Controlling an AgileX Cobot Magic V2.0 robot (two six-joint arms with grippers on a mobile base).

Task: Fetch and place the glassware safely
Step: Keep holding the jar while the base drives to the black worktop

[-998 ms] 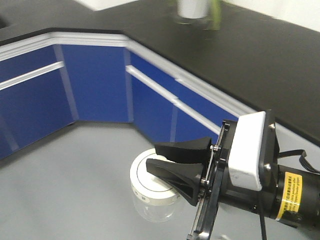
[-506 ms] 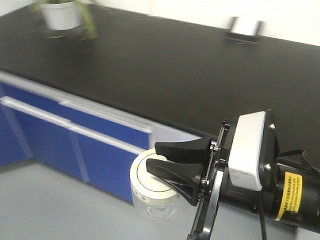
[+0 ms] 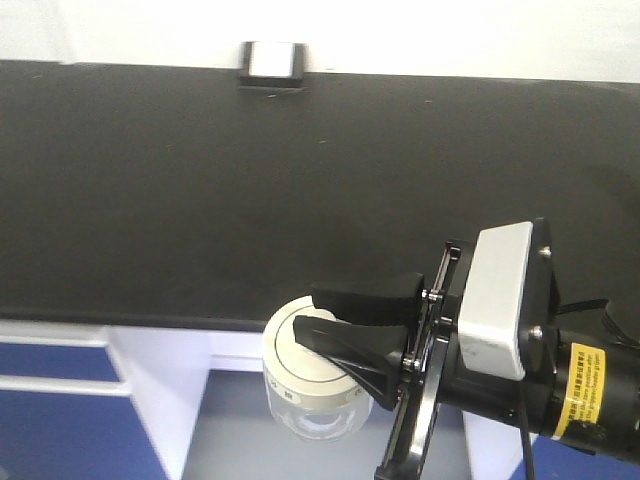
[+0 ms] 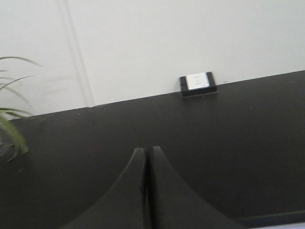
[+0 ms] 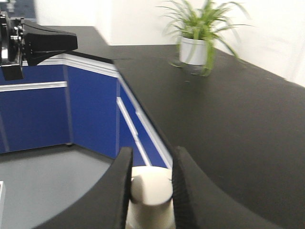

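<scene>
The glassware (image 3: 306,392) is a squat clear jar with a cream-white lid, hanging in the air in front of the counter's edge. My right gripper (image 3: 305,312) is shut on the knob of its lid. In the right wrist view the two black fingers of the right gripper (image 5: 152,157) pinch the cream knob of the glassware (image 5: 151,190) from both sides. My left gripper (image 4: 145,150) is shut with nothing between its fingers and points at the counter. The left gripper (image 5: 47,40) also shows at the top left of the right wrist view.
A long black counter (image 3: 300,180) runs across in front, against a white wall. A small black and white box (image 3: 272,62) sits at its back edge. Blue cabinets (image 3: 50,420) with white rails lie under it. A potted plant (image 5: 198,38) stands further along the counter. Grey floor (image 5: 47,186) lies below.
The front view has swung right along the counter: the corner cabinets and the plant have slid out to the left. The right gripper holds the jar just as before.
</scene>
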